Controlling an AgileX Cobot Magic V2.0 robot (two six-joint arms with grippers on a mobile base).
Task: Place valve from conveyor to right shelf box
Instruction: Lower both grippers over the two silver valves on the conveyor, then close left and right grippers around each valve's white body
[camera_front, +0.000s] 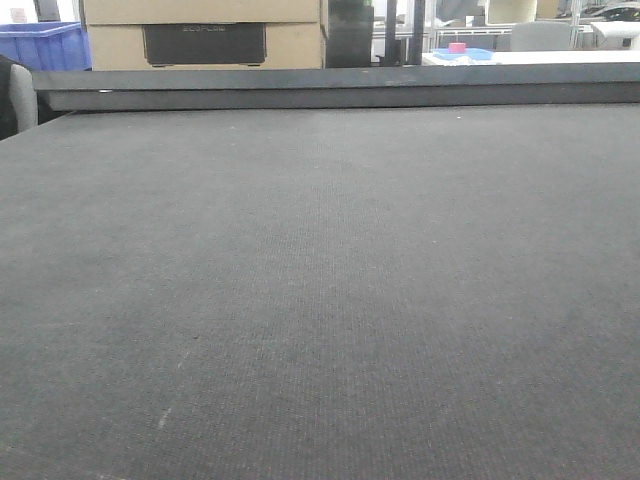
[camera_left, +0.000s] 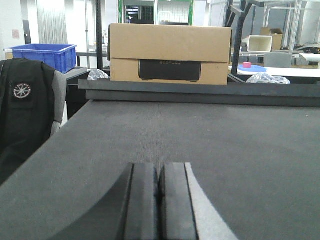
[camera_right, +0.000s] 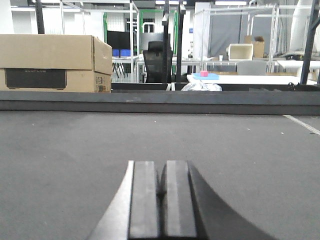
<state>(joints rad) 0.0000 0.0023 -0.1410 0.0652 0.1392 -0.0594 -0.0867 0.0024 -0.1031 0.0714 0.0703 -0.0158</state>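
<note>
- Your left end effector (camera_left: 159, 197) has its pads pressed together with nothing between them, and sits low and level over the conveyor (camera_front: 320, 300).
- Your right end effector (camera_right: 162, 197) is likewise closed and empty, facing the dark rail (camera_right: 160, 102) at the belt's far edge.
- No valve shows in any view; only woven belt is visible up to the rail. I judge both arms are parked low, ready for a part to arrive.
- The right shelf box is out of view too. The cardboard box (camera_left: 170, 50) and blue bin (camera_left: 42, 52) beyond the rail look unrelated.
- You will likely need to spread the jaws before any reach.
</note>
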